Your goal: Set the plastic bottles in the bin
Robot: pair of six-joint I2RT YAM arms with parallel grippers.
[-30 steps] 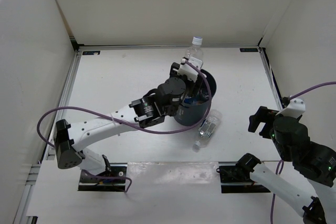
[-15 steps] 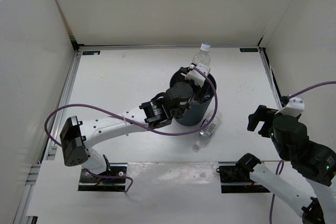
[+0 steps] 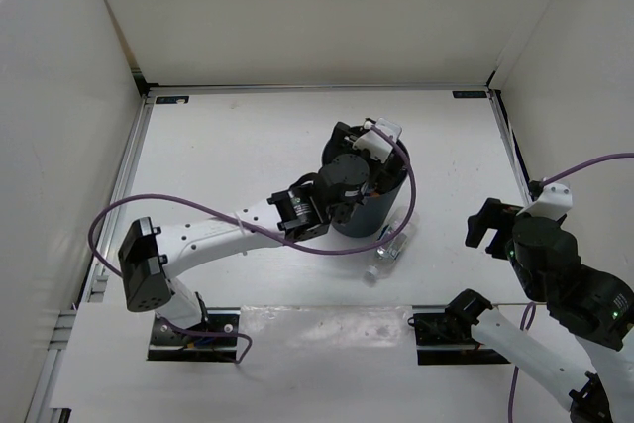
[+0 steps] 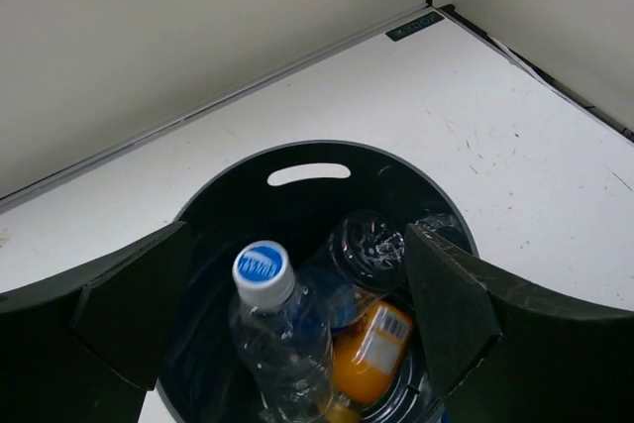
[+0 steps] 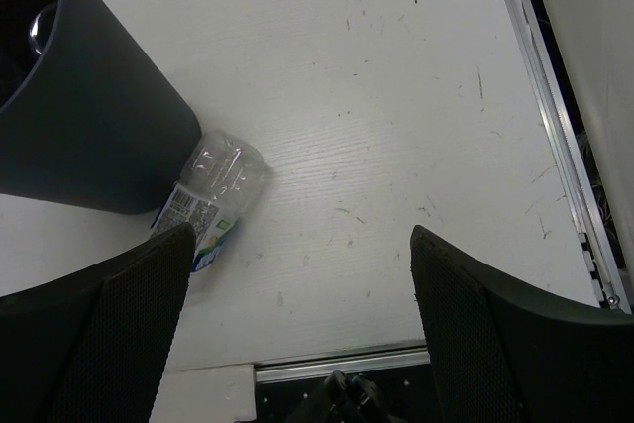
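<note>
The dark grey bin point(image 3: 359, 219) stands mid-table. My left gripper point(image 3: 374, 154) hangs over its mouth, open, with nothing held. In the left wrist view the fingers point(image 4: 134, 314) flank the bin point(image 4: 309, 150). Inside it a clear bottle with a white cap point(image 4: 265, 274) stands loose beside the short orange bottle point(image 4: 374, 349) and another clear bottle point(image 4: 371, 243). A further clear bottle with a label point(image 3: 392, 243) lies on the table against the bin's right foot, also in the right wrist view point(image 5: 213, 195). My right gripper point(image 3: 488, 226) is open, well right of it.
White walls enclose the table on three sides. A metal rail point(image 5: 555, 136) runs along the right edge. The left arm's purple cable point(image 3: 198, 207) loops over the table beside the bin. The bin's side point(image 5: 89, 126) fills the upper left of the right wrist view.
The left gripper carried a clear bottle over the bin, opened, and the bottle dropped inside. The lying bottle and the right arm stayed put.
</note>
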